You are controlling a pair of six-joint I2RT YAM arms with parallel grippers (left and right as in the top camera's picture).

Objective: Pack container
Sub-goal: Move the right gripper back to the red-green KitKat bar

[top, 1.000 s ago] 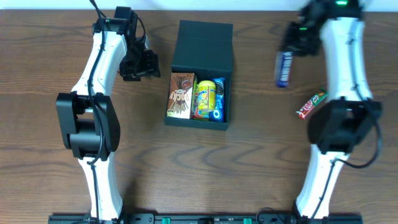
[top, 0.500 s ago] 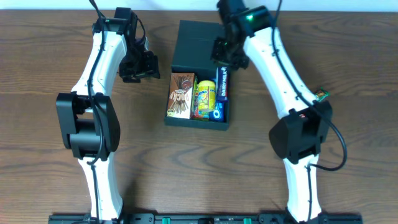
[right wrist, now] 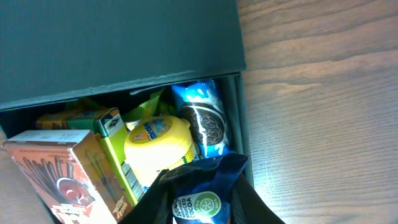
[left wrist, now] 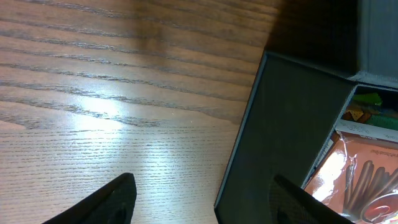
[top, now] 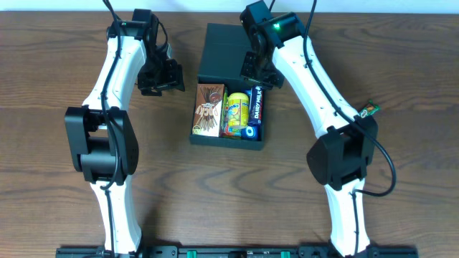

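Container [top: 233, 51]: one, dark matte, flap lid open, table 12 o'clock | inside I count one brown carton [top: 208, 111], one yellow pack [top: 237, 109], one cookie pack [right wrist: 205, 124], one blue bar [top: 257, 104] | right gripper [right wrist: 198, 199] clamps bar by container's 3 o'clock wall | left gripper [left wrist: 202, 180] spread, empty, at container's 9 o'clock.

Overhead looks straight down; both wrist views closely share the container [top: 224, 56]

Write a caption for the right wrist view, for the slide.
Right gripper holds a blue chocolate bar over the open box, beside Oreo pack, yellow packet and biscuit-stick carton.
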